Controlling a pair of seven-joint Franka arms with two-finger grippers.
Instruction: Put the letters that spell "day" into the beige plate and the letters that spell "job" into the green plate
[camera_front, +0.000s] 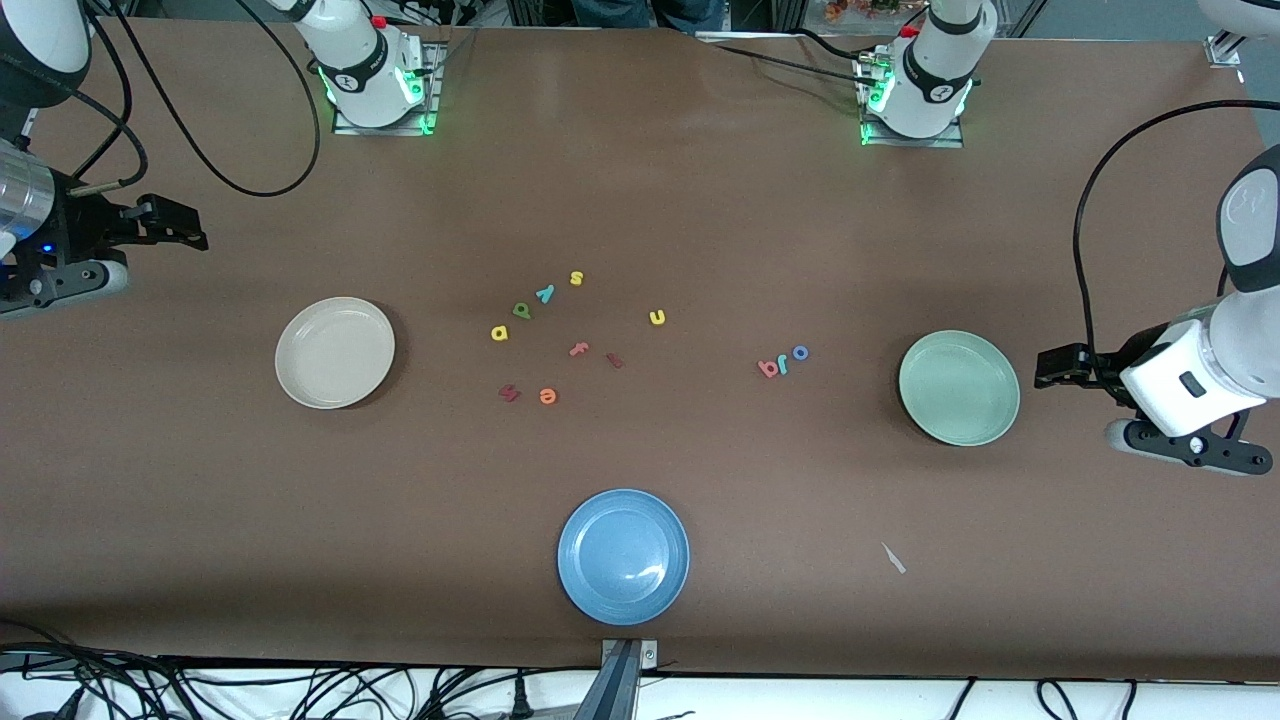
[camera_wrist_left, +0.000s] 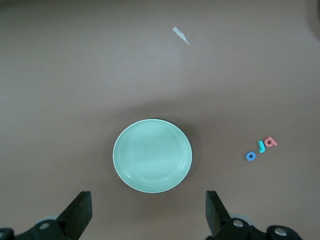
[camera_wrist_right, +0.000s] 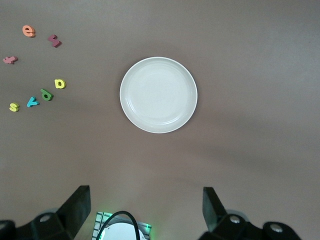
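Front view: no readable brand text; the only writing is the toy letters themselves. Green d (camera_front: 522, 310), yellow a (camera_front: 499, 333) and teal y (camera_front: 545, 293) lie mid-table, nearer the beige plate (camera_front: 300, 378). Red b (camera_front: 768, 368), teal j (camera_front: 784, 364) and blue o (camera_front: 800, 352) sit in a tight row near the green plate (camera_front: 1003, 418). Right gripper (camera_front: 190, 232) waits at the right arm's end, left gripper (camera_front: 1050, 368) just beside the green plate; both arms partly cut off.

Left wrist view: fingers (camera_wrist_left: 80, 212) spread wide, holding nothing (tips only visible).

Right wrist view: fingers (camera_wrist_right: 77, 205) spread, holding nothing; beige plate bare.
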